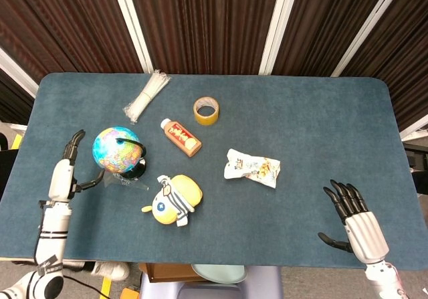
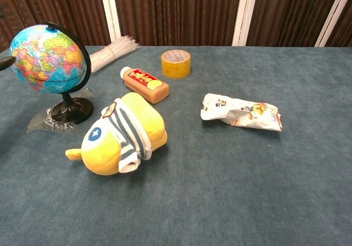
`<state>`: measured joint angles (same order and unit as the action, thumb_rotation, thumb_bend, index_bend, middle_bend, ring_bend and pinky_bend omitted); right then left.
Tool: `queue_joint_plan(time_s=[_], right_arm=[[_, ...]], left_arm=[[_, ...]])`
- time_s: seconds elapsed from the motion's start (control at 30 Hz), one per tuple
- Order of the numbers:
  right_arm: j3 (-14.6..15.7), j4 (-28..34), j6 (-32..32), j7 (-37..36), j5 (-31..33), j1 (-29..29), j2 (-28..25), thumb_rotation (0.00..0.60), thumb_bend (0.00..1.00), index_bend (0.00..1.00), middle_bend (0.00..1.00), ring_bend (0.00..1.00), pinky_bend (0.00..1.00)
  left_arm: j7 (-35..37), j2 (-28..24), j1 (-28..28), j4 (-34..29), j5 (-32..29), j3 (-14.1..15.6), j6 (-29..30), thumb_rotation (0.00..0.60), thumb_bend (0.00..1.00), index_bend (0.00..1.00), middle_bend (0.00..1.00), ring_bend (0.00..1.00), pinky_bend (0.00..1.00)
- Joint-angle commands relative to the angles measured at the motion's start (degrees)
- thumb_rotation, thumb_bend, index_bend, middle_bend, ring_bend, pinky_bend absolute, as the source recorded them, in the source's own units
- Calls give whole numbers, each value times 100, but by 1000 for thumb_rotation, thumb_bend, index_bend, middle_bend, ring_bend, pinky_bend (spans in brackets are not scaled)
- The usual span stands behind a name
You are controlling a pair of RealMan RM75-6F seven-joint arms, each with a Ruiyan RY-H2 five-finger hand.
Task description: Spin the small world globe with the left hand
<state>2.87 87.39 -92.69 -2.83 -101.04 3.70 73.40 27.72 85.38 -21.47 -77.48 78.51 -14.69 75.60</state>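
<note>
The small world globe point(image 1: 117, 150) stands on a black stand at the table's left side; the chest view shows the globe point(image 2: 48, 59) at the far left, upright on a clear plastic sheet. My left hand point(image 1: 67, 170) is turned edge-on just left of the globe, fingers apart, holding nothing, with a small gap to the globe. In the chest view only a dark fingertip of it point(image 2: 6, 63) shows at the left edge. My right hand point(image 1: 354, 221) hovers at the table's front right, fingers spread and empty.
A yellow plush toy point(image 1: 174, 198) lies right of the globe's base. A small bottle point(image 1: 181, 137), a tape roll point(image 1: 206, 110), a bundle of white zip ties point(image 1: 148, 95) and a snack packet point(image 1: 252, 167) lie on the blue table point(image 1: 314, 125).
</note>
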Motion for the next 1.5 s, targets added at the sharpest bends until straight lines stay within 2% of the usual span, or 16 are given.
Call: queue_joint_plan(time_s=[0.03,0.67,0.93,1.5], right_arm=[[-14,6,-4,10,22,-9,1,600,126,0,0,0,0],[3,43,20,43,-12,-26,-18,600,126,0,0,0,0],[-11,54,3,61,-4,-41,-31,600,126,0,0,0,0],[-63,75,-31,96,37,-67,-50,600,126,0,0,0,0]], left_arm=[[104,63,-103,48,-79,-62,-126,600,316,0,0,0,1],[158,104,-206,192,-216,-113,-194,600,307,0,0,0,2],[158,194,-247,518,-369,-194,-238,600,311,0,0,0,3],[388,293,-482,1048,-703,-382,-735,600,306,0,0,0,3]])
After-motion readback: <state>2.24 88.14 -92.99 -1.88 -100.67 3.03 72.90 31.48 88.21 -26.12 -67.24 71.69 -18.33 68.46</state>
